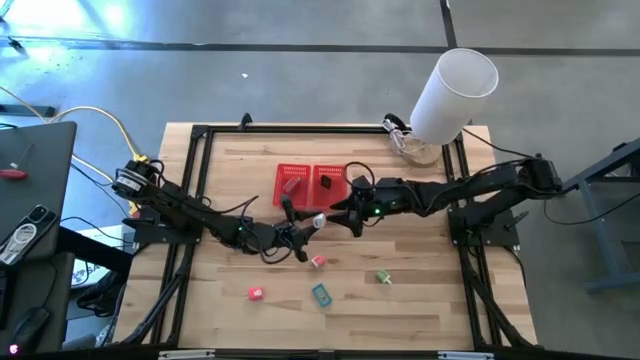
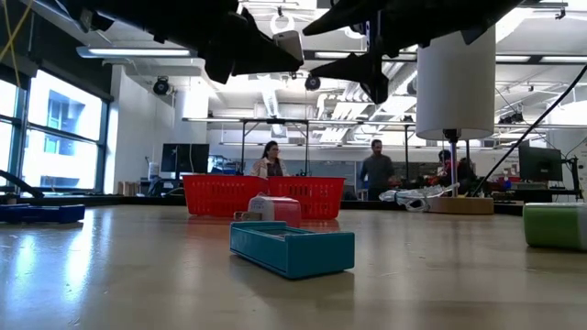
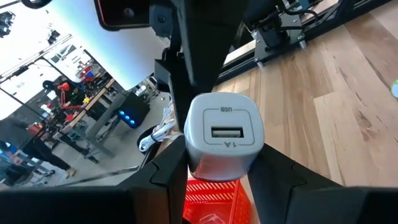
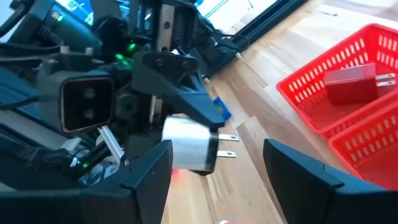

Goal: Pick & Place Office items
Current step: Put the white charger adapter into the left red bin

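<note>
A white USB charger plug hangs in the air in front of the red mesh basket, with my left gripper shut on it. Its two metal prongs point at my right gripper. That gripper stands open just right of the plug, one finger on either side of the prong end. In the basket lie a red item and a black item. On the wood lie pale pink, red-pink, teal and green items. My left gripper pinches the plug's body by two opposite sides between its two fingers. The fingers lie level and come from the table's left. The plug is lifted clear of the table, its USB face toward the wrist and its prongs toward the right.
A big white cylinder stands at the table's far right corner beside a coiled white cable. A black frame runs round the wooden top. There is free wood at the table's near edge around the loose items.
</note>
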